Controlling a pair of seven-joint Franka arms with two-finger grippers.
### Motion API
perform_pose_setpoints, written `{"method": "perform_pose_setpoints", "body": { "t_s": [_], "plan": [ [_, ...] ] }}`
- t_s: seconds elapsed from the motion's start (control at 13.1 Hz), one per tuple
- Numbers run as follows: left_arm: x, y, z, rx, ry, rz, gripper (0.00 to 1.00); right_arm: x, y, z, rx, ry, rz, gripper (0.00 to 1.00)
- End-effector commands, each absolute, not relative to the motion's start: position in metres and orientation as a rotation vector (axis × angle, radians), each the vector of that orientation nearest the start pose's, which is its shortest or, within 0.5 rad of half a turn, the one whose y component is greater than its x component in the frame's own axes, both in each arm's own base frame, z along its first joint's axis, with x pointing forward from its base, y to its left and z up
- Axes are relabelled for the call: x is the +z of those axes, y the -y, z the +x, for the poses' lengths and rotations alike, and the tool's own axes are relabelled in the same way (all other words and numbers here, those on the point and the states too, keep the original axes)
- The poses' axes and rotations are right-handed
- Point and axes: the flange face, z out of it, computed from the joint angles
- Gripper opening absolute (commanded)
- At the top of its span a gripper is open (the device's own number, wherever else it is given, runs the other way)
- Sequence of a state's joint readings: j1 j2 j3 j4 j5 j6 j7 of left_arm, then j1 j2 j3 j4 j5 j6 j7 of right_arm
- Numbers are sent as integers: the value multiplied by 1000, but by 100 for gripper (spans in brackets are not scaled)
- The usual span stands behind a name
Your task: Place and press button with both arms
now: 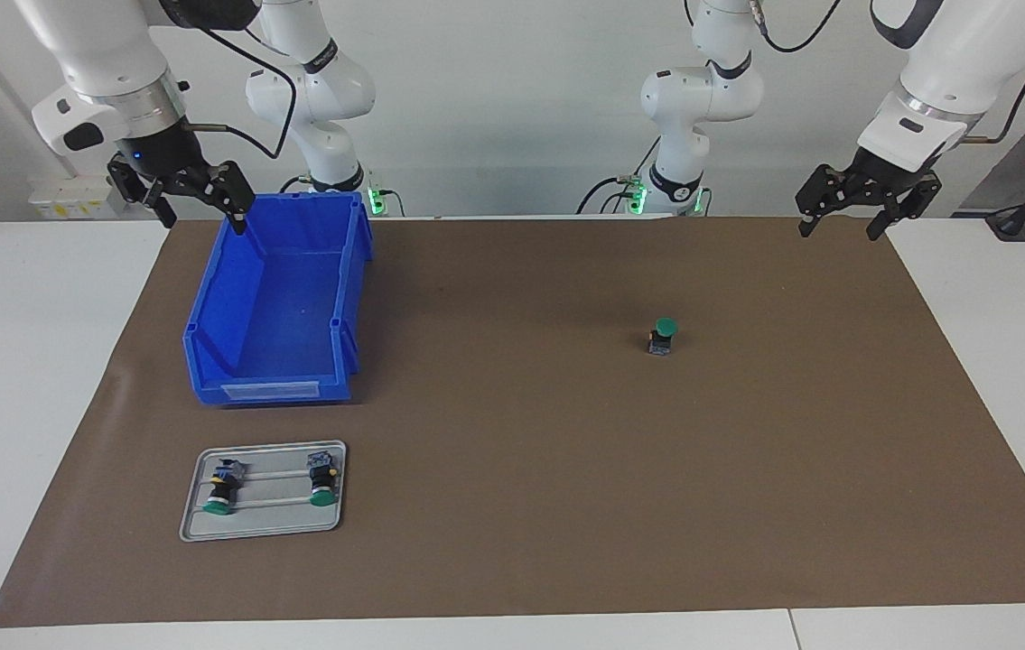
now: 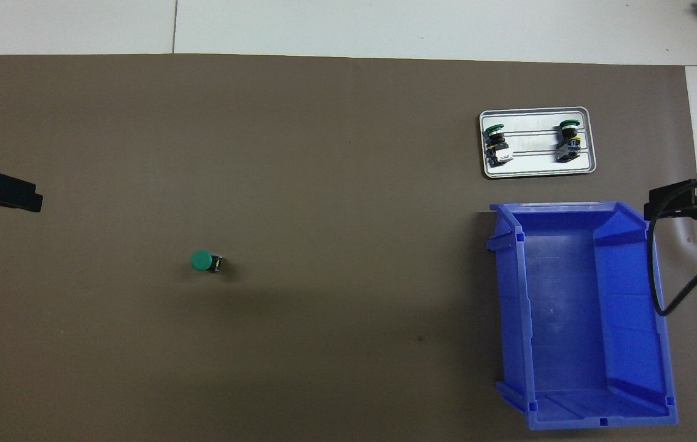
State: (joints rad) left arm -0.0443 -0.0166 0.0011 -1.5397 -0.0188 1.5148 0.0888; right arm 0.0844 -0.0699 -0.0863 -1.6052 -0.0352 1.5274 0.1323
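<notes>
My right gripper (image 1: 196, 194) hangs over the rim of the blue bin (image 1: 277, 311), at the right arm's end of the table. Its fingers are spread wide and hold nothing.

Farther from me than the bin lies a small gray tray (image 1: 264, 490). Two spare buttons (image 1: 225, 487) lie on their sides on it, apart from each other.

The button (image 1: 662, 336) I want stands alone on the brown mat (image 1: 512, 506), toward my left arm's end, well apart from the bin and tray. It stands upright with its green cap on top.

I think it is light, hard and small, so it could tip over or slip. I would grab the black body under the cap, not the cap. The cap is the part to push.

My left gripper (image 1: 864, 200) waits in the air over the mat's edge, fingers spread wide, holding nothing.
</notes>
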Motion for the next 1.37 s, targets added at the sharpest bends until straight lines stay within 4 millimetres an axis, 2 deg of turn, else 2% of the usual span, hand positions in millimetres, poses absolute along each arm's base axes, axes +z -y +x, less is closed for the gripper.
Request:
{"method": "perform_pose_setpoints", "body": {
  "t_s": [0.0,0.92,0.99,1.14,1.3],
  "plan": [
    [644,22,534,26,-208,-3139,100,646,7,525,22,-196,-3139,100],
    [644,22,534,26,-208,-3139,100,644,7,524,36,-179,-3140,100],
    [645,22,534,24,-208,-3139,100,645,-1,523,29,-176,-3140,100],
    [645,22,534,24,-208,-3139,100,647,-41,526,-24,-73,-3142,100],
    [645,22,534,24,-208,-3139,100,634,-109,529,-26,-93,-3124,100]
  ]
}}
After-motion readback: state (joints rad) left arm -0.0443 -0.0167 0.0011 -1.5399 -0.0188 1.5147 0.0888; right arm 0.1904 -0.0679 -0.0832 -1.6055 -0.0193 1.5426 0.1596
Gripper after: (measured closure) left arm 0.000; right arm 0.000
